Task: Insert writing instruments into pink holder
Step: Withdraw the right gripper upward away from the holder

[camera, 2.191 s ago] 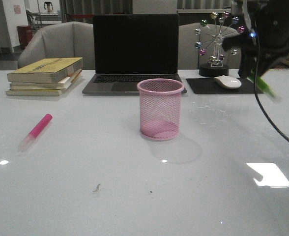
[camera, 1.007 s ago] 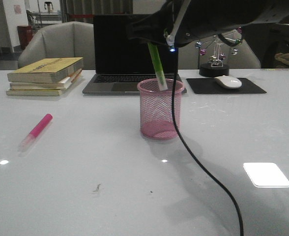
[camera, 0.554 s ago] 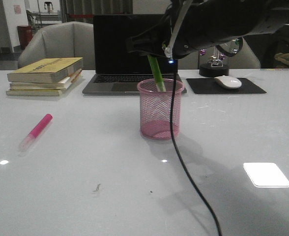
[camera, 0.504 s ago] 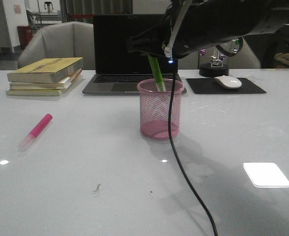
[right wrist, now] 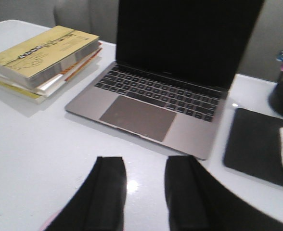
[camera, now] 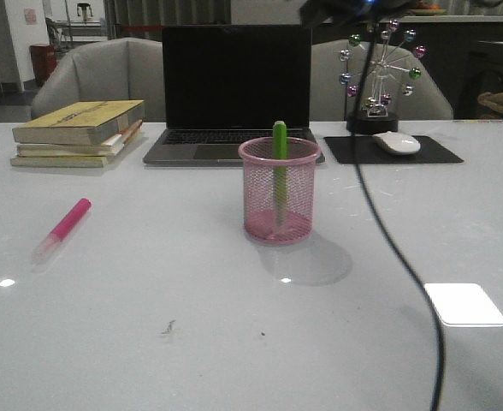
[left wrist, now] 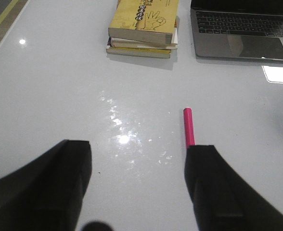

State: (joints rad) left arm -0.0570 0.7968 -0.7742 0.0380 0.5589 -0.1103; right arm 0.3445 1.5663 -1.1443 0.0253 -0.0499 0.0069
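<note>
**Green marker in the cup, pink one not yet picked up**

While the lime green highlighter (camera: 279, 163) stood inside the pink mesh holder (camera: 279, 190), the second marker was not yet collected. The green one stood almost upright, its coloured end rising a little above the rim and its pale cap end down at the base, seen through the mesh. Nothing touched it, so I judge that half of the task was done.

The hot pink highlighter (camera: 62, 229) lay flat on the white table (camera: 149, 342), well apart from the holder, toward the robot's left. Its clear cap end pointed to the near edge of the table. This side is the natural reach of the left arm, and the left wrist view agreed with that: the left gripper (left wrist: 139, 185) hung above the table with its two dark fingers spread wide and nothing between them, and the pink marker (left wrist: 188, 127) lay just beyond its right-hand finger in that picture, not between the fingers. To take it, the gripper would probably need to shift sideways and come down with one finger on each side of the barrel.

The right gripper (right wrist: 144, 192) was parted only a little and held nothing. It looked over the grey laptop (right wrist: 156, 103) and the stack of books (right wrist: 43, 60); a pink edge at the lower border of that view was perhaps the holder's rim, but I cannot tell. From the front camera only a dark part of the right arm and its hanging black cable (camera: 388, 240) were visible above the holder.
</note>
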